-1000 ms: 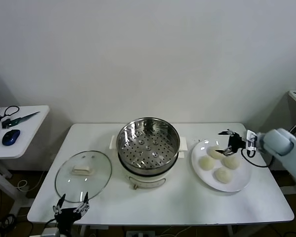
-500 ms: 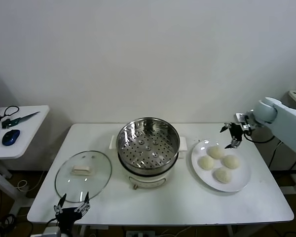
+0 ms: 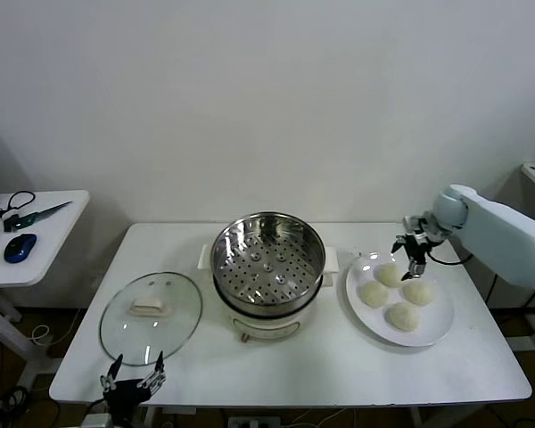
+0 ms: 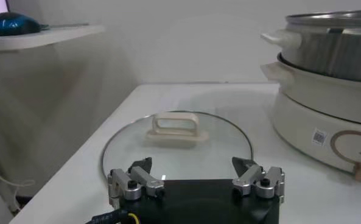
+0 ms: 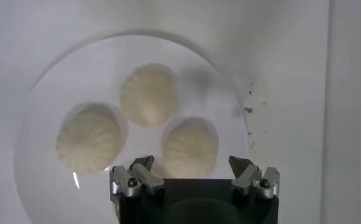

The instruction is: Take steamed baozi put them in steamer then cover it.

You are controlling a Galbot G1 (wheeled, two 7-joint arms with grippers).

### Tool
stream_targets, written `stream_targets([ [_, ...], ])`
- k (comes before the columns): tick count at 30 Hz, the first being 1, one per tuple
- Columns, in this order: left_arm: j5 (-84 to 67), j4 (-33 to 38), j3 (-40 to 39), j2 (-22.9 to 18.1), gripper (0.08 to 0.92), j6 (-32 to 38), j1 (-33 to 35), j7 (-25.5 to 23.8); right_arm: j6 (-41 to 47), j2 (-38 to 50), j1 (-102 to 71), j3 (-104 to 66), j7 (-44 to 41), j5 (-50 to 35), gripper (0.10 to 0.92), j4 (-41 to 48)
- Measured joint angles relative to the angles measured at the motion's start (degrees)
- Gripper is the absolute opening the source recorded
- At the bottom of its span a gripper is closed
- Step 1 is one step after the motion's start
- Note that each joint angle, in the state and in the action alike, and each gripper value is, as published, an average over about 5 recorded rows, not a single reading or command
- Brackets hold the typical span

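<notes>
nothing is loaded yet: our four baozi (image 3: 395, 292) sit on the plate (image 3: 442, 330), the steamer (image 3: 267, 259) is empty, the cover (image 3: 151, 316) lies beside it. our right gripper (image 3: 410, 251) hovers released over them; our left gripper (image 3: 134, 384) waits, released, near the cover.

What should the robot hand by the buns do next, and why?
Probably lower the right gripper onto the bun just below it and close. It hangs open over the plate, holding nothing, all four buns lie there, and the steamer is empty. The lid lies beside it, with the left gripper open at the table's near edge.
</notes>
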State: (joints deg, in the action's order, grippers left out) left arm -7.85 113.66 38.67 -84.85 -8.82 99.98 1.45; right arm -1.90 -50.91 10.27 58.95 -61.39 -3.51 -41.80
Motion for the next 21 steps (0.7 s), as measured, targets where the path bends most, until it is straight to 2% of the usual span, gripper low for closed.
stream_targets([
  [18, 0.1, -0.7, 0.0, -0.1, 0.823, 0.0, -0.8, 0.0, -0.7, -5.2, -3.9, -5.3, 1.1, 3.2, 0.819, 9.3],
  [21, 0.0, -0.7, 0.2, 0.1, 0.823, 0.0, -0.7, 0.1, -0.7, -5.5, -3.9, -5.4, 1.0, 3.4, 0.786, 9.8],
])
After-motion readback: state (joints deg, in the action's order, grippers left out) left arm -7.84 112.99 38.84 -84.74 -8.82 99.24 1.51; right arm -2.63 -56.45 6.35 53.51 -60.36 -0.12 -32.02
